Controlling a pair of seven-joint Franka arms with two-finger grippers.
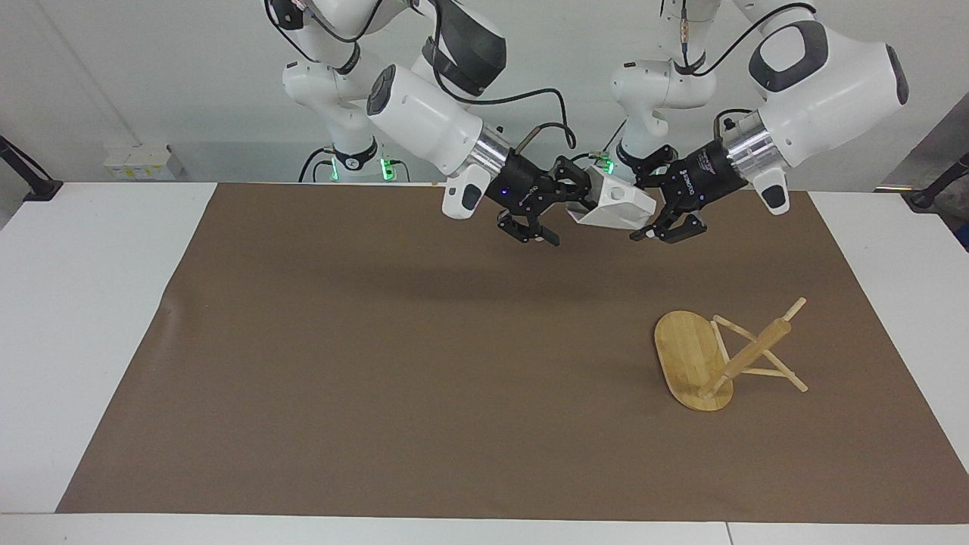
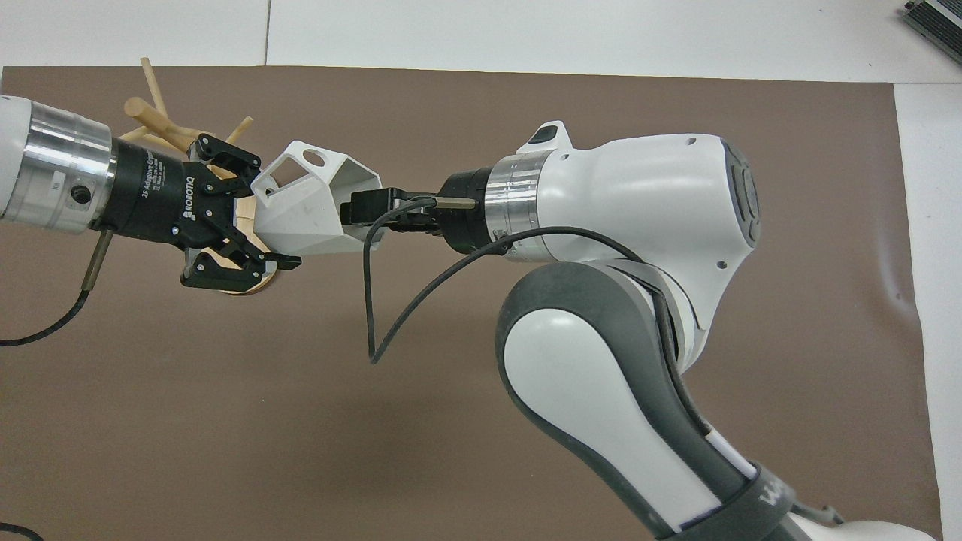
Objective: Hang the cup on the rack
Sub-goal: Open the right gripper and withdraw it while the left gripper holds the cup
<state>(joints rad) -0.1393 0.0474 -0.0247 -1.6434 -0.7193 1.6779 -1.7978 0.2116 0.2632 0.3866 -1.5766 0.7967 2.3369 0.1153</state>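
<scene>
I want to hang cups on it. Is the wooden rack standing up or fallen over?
Standing up. The rack stands upright on the brown mat: its oval base lies flat and its post rises up from it.

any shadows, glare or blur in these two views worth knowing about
Facing view: soft, even light; a broad faint shadow of the arms lies on the brown mat under the raised cup, and the rack, standing upright, casts only a faint one. Overhead view: the right arm's white shell looms large in front and hides much of the mat; no strong glare or motion blur.
</scene>
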